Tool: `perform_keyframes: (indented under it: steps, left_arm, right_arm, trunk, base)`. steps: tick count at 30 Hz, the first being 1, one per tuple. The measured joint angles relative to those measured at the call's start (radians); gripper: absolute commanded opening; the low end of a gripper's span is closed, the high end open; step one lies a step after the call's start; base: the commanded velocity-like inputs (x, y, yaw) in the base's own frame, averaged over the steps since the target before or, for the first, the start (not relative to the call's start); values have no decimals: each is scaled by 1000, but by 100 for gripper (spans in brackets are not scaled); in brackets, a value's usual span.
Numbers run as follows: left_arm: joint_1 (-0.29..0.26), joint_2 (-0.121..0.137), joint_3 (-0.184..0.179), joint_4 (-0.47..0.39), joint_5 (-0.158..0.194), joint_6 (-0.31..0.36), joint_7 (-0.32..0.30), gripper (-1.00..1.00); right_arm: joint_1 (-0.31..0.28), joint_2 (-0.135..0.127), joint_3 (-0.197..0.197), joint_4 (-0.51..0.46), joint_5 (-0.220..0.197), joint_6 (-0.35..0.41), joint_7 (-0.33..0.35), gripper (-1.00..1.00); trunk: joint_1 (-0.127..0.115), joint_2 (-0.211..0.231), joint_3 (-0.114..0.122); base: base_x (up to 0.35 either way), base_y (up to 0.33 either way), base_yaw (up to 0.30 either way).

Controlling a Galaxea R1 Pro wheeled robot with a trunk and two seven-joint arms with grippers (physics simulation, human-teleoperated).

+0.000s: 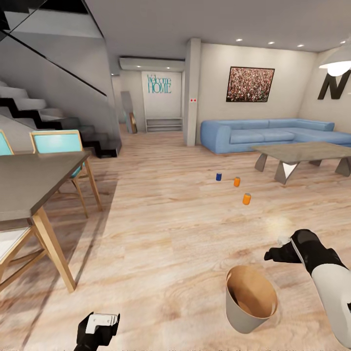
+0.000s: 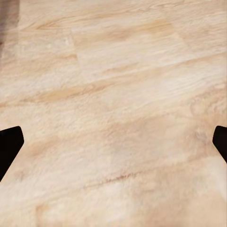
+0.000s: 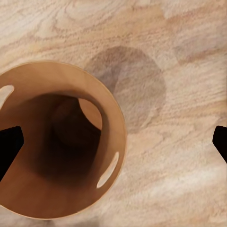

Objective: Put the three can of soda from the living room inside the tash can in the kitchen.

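Note:
Three soda cans stand on the wood floor in front of the coffee table: a dark blue can (image 1: pixel 219 177), an orange can (image 1: pixel 237 182) and a second orange can (image 1: pixel 246 199) nearer me. The trash can (image 1: pixel 251 304) is close in front of me, upright, its orange-brown inside showing and nothing in it. My right gripper (image 1: pixel 278 247) hovers open just above and to the right of it. In the right wrist view the trash can (image 3: pixel 52 142) lies under the open right gripper (image 3: pixel 113 146), its shadow on the floor beside it. My left gripper (image 1: pixel 100 326) hangs open over bare floor (image 2: pixel 113 94).
A grey coffee table (image 1: pixel 297 152) and a light-blue sofa (image 1: pixel 263 134) stand behind the cans. At the left are a dining table (image 1: pixel 29 180) and teal-backed chairs (image 1: pixel 58 144), with stairs (image 1: pixel 29 109) behind. Open wood floor stretches between me and the cans.

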State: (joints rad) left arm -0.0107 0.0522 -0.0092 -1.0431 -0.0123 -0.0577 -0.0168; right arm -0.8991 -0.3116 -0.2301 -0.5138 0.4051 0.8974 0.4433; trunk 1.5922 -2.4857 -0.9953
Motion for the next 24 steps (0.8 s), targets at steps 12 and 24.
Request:
perform_keyframes:
  steps: [12, 24]
  left_arm:
    - [0, 0, 0, 0, 0, 0, 1, 100]
    - [0, 0, 0, 0, -1, -2, 3, 100]
  right_arm:
    - [0, 0, 0, 1, -1, 0, 0, 100]
    - [0, 2, -2, 1, -2, 0, 0, 100]
  trunk:
    - [8, -14, -10]
    - [8, -14, -10]
  base:
    - [0, 0, 0]
    - [0, 0, 0]
